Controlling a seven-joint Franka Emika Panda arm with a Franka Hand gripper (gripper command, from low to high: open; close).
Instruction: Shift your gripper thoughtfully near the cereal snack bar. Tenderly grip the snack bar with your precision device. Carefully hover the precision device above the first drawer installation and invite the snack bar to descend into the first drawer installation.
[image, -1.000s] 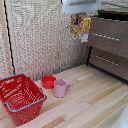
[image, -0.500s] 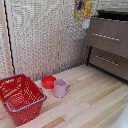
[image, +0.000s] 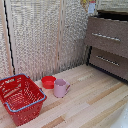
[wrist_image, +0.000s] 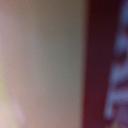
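The cereal snack bar (image: 91, 6), red and yellow, hangs in the air at the top edge of the exterior view, above the left end of the dark brown chest. No part of my gripper shows above it; the fingers are cut off by the frame edge. The first drawer (image: 107, 36), with a silver bar handle, stands forward of the lower drawer (image: 108, 60), and a dark gap shows above its front. The wrist view is a close blur: a dark red band (wrist_image: 95, 65) beside a beige surface, and no fingers can be made out.
A red basket (image: 20, 97) stands at the exterior view's left on the light wooden table (image: 95, 100). A red bowl (image: 48, 81) and a pink mug (image: 61, 88) sit beside it. A slatted beige screen (image: 40, 35) forms the back wall.
The gripper with the snack bar has risen and moved toward the exterior view's right, nearer the chest, and is now out of frame except for the bar's lower end. Nothing else has moved.
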